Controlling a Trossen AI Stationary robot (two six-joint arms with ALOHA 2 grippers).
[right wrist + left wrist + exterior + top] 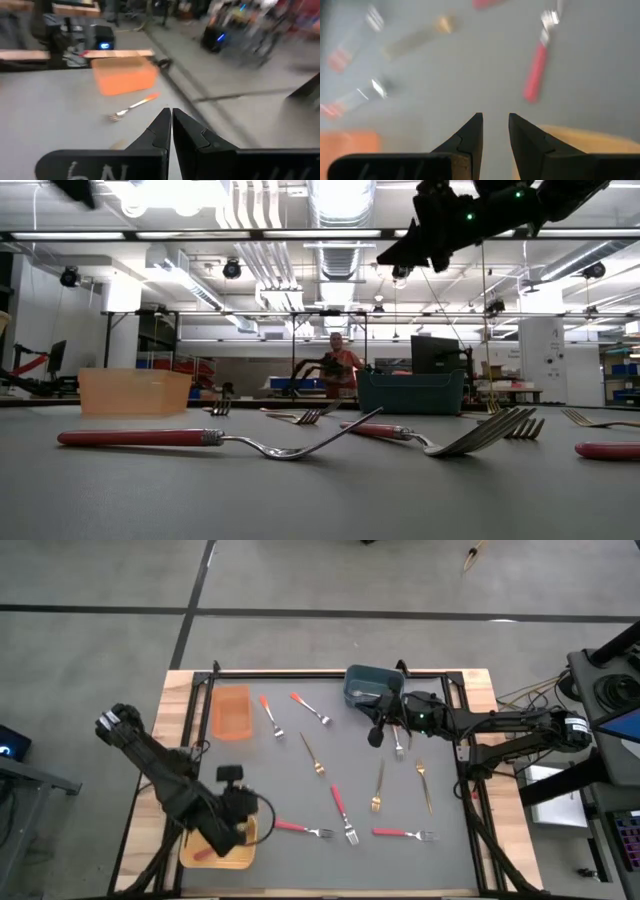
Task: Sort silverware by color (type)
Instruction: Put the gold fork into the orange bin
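Note:
Forks lie scattered on the grey mat: red-handled ones (300, 829) (342, 808) (403, 834) near the front, gold ones (313, 754) (378, 786) (424, 780) in the middle, orange-handled ones (270, 714) (309, 706) at the back. My left gripper (250, 818) (495, 125) hangs open over the yellow bin's (222, 852) far right corner, with nothing between its fingers. My right gripper (377, 734) (171, 117) is shut and empty, held high above the mat just in front of the blue-grey bin (372, 687). A reddish piece (205, 853) lies in the yellow bin.
An orange bin (232, 712) stands at the back left of the mat. A silver fork (398, 742) lies under the right arm. The table's wooden frame (480, 680) runs around the mat. In the low view, a person (340, 360) shows far behind the table.

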